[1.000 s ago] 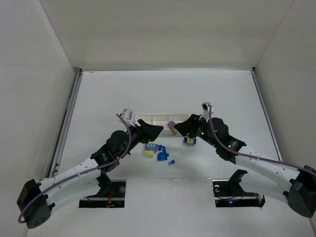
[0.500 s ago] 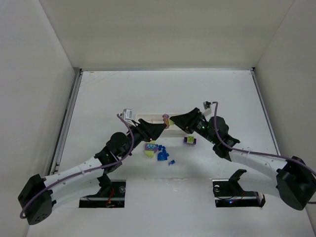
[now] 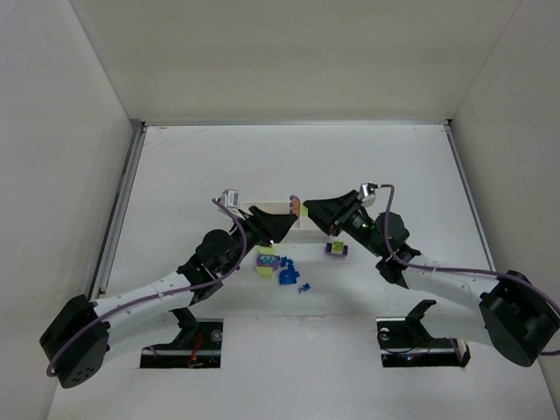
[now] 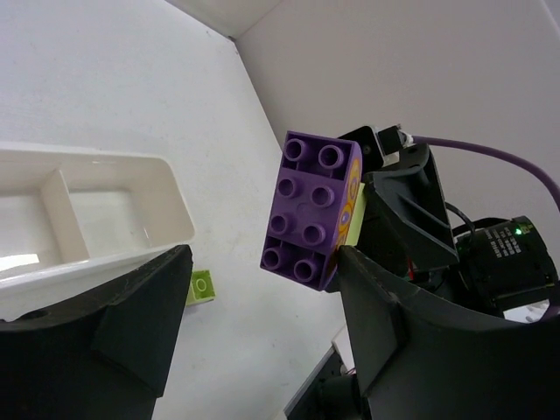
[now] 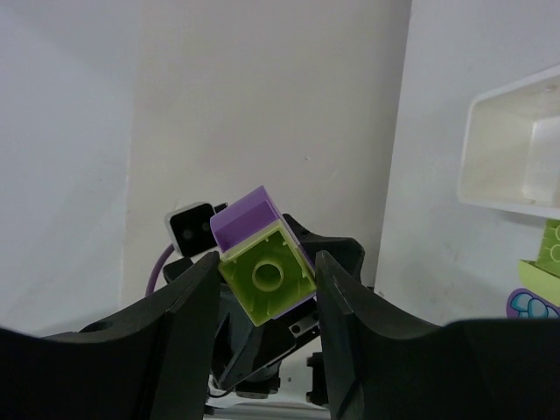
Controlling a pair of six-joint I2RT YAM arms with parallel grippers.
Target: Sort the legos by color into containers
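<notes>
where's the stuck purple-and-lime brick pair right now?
Top view centre: the brick pair is held up in the right pincer by the right end of the white tray, the open left pincer just beside it.

Glossy white plastic tray (image 4: pixel 171 206); smooth, slightly shiny purple plastic lego (image 4: pixel 308 210); matt white tabletop (image 3: pixel 289 157).

Top view: the left arm (image 3: pixel 206 258) and right arm (image 3: pixel 389 241) cover both ends of the tray (image 3: pixel 273 208). The loose bricks (image 3: pixel 280 267) on the surface (image 3: pixel 289 157) and the held brick (image 3: pixel 296 206) are small but visible. Left wrist view: the left claw (image 4: pixel 262 262) hides the tray's near wall. Right wrist view: the tray and two bricks (image 5: pixel 549 249) run off the right edge
</notes>
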